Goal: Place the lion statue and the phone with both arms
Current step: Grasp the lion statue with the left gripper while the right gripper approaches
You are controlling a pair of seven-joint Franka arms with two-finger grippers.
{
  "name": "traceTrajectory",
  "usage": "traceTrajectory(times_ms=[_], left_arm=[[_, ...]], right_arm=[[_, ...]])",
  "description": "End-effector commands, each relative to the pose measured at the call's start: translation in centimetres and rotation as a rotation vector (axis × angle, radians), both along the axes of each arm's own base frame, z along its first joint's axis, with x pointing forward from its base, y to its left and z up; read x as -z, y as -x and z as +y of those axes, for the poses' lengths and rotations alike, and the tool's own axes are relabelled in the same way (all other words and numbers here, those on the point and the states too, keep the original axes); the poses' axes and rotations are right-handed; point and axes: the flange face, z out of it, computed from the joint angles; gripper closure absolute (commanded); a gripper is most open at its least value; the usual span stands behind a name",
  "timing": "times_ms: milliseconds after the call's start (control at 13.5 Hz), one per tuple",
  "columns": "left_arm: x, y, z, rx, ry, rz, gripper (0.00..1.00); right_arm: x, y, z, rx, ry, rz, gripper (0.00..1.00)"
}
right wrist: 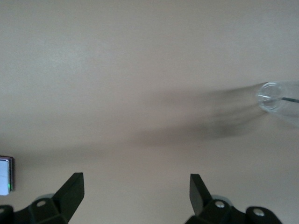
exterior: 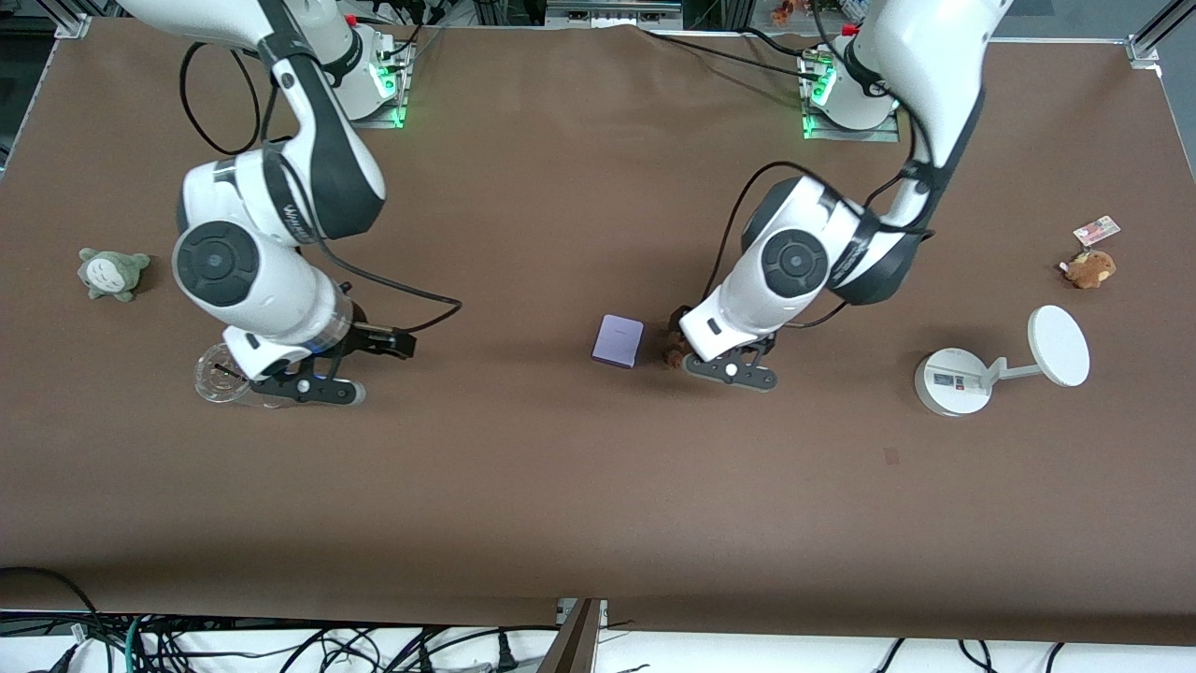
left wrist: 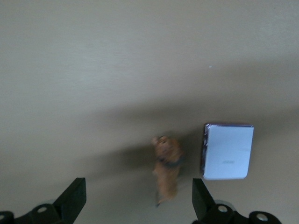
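My two arms have glossy white shells with black joint bands and round dark-grey joint caps. Black cables loop along each arm. My bases glow green and carry small red parts. My left gripper (exterior: 730,369) and right gripper (exterior: 304,388) are black, with silver screws.

Brown matt cloth-like table cover (exterior: 561,486), fine rough grain. Pale lavender phone slab (exterior: 618,341), smooth satin face, glossy darker edge. Small reddish-brown lion figurine (left wrist: 167,169), dull finish, material unclear. Clear glossy round cup (exterior: 217,374), lower left of front view. White smooth plastic round-based stand (exterior: 953,380). Fluffy tan plush (exterior: 1089,268); grey-green plush (exterior: 112,273), soft nap.
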Motion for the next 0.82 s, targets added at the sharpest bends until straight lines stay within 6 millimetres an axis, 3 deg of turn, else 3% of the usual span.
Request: traceTrajectory(times_ms=[0, 149, 223, 297, 371, 446, 594, 743], left_arm=[[4.5, 2.0, -4.0, -0.023, -0.030, -0.029, 0.00], [6.3, 2.3, -4.5, 0.000, -0.086, -0.081, 0.00], [6.6, 2.4, -4.7, -0.004, -0.089, -0.084, 0.07], [6.5, 2.4, -4.6, -0.004, -0.089, -0.084, 0.37], [6.5, 2.6, -4.8, -0.003, -0.094, -0.080, 0.58], [6.5, 2.5, -4.6, -0.004, -0.097, -0.076, 0.72], [6.8, 2.7, -4.5, 0.000, -0.105, -0.066, 0.90], [6.0, 2.7, -3.4, 0.007, -0.149, -0.026, 1.00]], right_arm=[[0.5, -0.2, 1.1, 0.016, -0.013, -0.005, 0.00], [1.3, -0.2, 1.9, 0.009, -0.014, -0.006, 0.00], [1.8, -0.3, 2.3, 0.029, -0.014, -0.012, 0.00], [2.3, -0.2, 3.1, 0.050, -0.016, -0.024, 0.00], [2.8, 0.1, 4.3, 0.058, -0.016, -0.028, 0.00], [3.5, 0.4, 5.3, 0.061, -0.015, -0.028, 0.00], [4.3, 0.5, 6.3, 0.086, -0.015, -0.034, 0.00], [5.3, 1.0, 7.6, 0.076, -0.011, -0.026, 0.00]])
